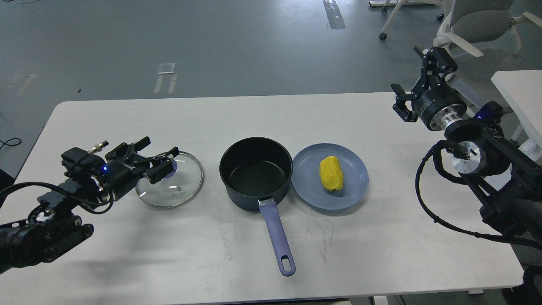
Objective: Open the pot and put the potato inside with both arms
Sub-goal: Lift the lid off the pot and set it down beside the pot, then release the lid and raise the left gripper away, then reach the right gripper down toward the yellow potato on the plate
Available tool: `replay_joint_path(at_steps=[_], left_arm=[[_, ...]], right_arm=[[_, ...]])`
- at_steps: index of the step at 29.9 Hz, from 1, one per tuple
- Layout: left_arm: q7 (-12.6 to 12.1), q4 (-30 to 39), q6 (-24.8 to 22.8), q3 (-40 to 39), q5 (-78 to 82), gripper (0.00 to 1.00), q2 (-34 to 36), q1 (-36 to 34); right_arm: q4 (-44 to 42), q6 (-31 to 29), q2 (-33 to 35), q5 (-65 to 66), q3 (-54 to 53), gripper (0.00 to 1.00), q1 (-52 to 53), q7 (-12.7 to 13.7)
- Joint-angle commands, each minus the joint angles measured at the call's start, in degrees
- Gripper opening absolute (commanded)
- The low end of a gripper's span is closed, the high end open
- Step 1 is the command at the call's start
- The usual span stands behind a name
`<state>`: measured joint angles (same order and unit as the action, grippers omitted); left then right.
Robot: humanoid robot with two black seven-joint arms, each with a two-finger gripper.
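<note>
The black pot (256,171) stands open at the table's middle, its blue handle (277,237) pointing toward me. The yellow potato (330,173) lies on the blue plate (353,192) just right of the pot. The glass lid (173,190) lies flat on the table left of the pot, and its blue knob (171,168) is partly hidden behind my left gripper's finger. My left gripper (159,153) is open and empty, just above the lid's left side. My right gripper (413,74) is open and empty, held high over the table's far right edge.
The white table (127,118) has bare surface at the front and back. A second white table (516,84) and office chairs (478,25) stand at the far right, behind my right arm.
</note>
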<state>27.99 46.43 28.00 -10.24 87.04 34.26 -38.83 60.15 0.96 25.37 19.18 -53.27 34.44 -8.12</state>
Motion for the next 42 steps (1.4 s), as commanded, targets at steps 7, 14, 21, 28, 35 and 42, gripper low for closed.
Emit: replay_joint_path(at_steps=[7, 14, 21, 28, 35, 42], left_arm=[[0.0, 15.1, 0.0, -1.1, -14.3, 0.99, 10.4, -11.0], [-4.0, 17.0, -16.0, -2.1, -50.4, 0.99, 9.2, -20.8], [-18.1, 16.9, -20.3, -8.1, -74.7, 0.99, 3.1, -19.3], [-24.1, 18.8, -25.1, -16.6, -86.0, 0.99, -1.8, -15.8], [-29.8, 21.3, -31.9, -25.2, -88.4, 0.99, -2.0, -12.9], [-29.3, 20.5, -49.5, -26.9, -87.8, 0.99, -1.9, -11.0]], right_arm=[[0.2, 0.0, 0.4, 0.0, -0.3, 1.0, 0.6, 0.0], [0.5, -0.2, 0.8, 0.0, -0.1, 1.0, 1.2, 0.0], [1.8, -1.2, 0.3, 0.1, 0.6, 1.0, 3.1, 0.0], [3.1, -6.4, 1.8, 2.0, 3.3, 1.0, 5.8, 0.0], [4.2, -11.2, 13.5, 16.6, 10.6, 1.0, 11.7, -2.7], [7.0, -10.5, 19.9, 38.6, 18.9, 1.0, 12.1, -14.1]])
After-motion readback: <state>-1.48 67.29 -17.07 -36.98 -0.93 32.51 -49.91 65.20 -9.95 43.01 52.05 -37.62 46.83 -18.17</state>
